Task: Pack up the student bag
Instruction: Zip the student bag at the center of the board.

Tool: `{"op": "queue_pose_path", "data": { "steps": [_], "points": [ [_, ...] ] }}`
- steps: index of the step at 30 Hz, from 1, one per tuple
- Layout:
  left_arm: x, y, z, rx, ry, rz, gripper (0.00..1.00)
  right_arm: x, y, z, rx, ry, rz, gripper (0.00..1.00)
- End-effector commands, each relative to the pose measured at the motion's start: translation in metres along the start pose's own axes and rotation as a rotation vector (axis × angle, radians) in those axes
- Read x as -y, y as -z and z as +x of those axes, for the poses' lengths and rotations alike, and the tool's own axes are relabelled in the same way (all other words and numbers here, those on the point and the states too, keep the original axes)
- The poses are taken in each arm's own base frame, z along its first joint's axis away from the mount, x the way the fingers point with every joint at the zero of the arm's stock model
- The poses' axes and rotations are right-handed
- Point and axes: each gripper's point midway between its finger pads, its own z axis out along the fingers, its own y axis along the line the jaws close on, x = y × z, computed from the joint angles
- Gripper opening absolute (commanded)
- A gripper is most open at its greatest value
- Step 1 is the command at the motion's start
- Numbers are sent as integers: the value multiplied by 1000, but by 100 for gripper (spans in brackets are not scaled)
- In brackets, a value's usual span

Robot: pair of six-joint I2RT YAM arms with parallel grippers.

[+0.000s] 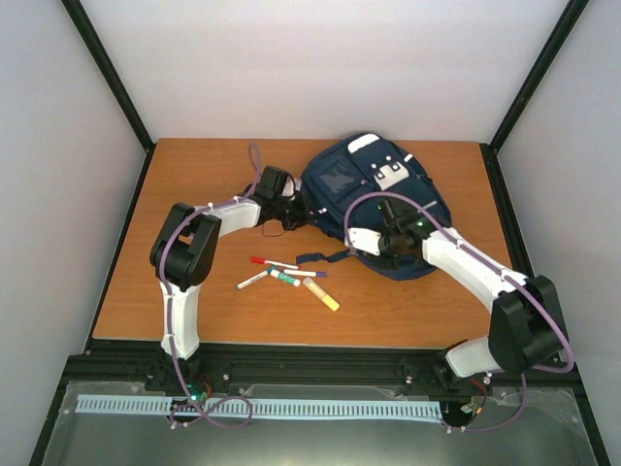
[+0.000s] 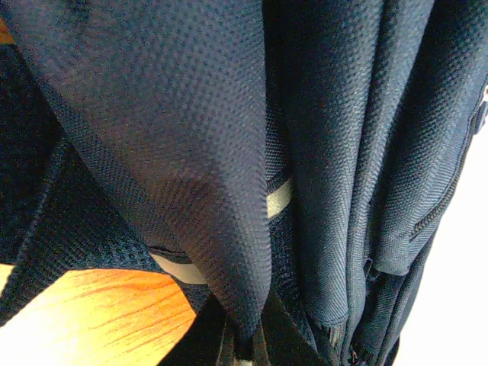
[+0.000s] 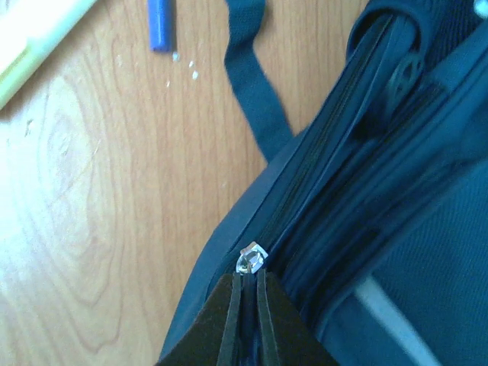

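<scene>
The large navy-blue fabric student bag lies flat on the far right-centre of the wooden bench. The left claw is clamped tight on a fold of fabric at the bag's left edge. The right claw is pinched closed on the small metal zip pull at its near side. Loose coloured pens lie nearby.

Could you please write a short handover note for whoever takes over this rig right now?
Left gripper: shut on a fabric fold of the student bag, at its left edge.
Right gripper: shut on the zip pull at the bag's near edge.
Bag lies on the table; red pen, markers and yellow highlighter lie loose in front of it.
Done: both grips taken. Left: open the zip, probably load the stationery.
</scene>
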Motion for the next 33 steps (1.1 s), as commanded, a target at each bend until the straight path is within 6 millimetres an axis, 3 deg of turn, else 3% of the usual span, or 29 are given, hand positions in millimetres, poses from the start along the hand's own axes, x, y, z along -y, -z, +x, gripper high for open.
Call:
{"op": "queue_pose_path", "data": {
  "steps": [1,4,9,16,24,28,31,33],
  "points": [
    [-11,13,-32,110,14,-15,1,-34,14,27,-40,-78,-75,3],
    [-12,13,-30,108,14,-13,1,-38,16,39,-51,-100,-53,3],
    [-11,14,-23,93,21,15,1,-43,17,39,-12,-138,-33,3],
    [-11,29,-9,91,6,20,1,-49,-6,63,-70,-132,28,3],
    [-19,51,12,107,10,7,1,-19,-4,83,-70,-128,136,3],
    [-18,49,27,68,-2,12,1,-2,-3,102,-73,-184,142,3],
    [-10,44,42,31,-41,8,1,6,9,105,-43,-217,159,3],
    [-7,43,50,14,-69,-8,6,3,18,103,-26,-207,165,3]
  ]
}}
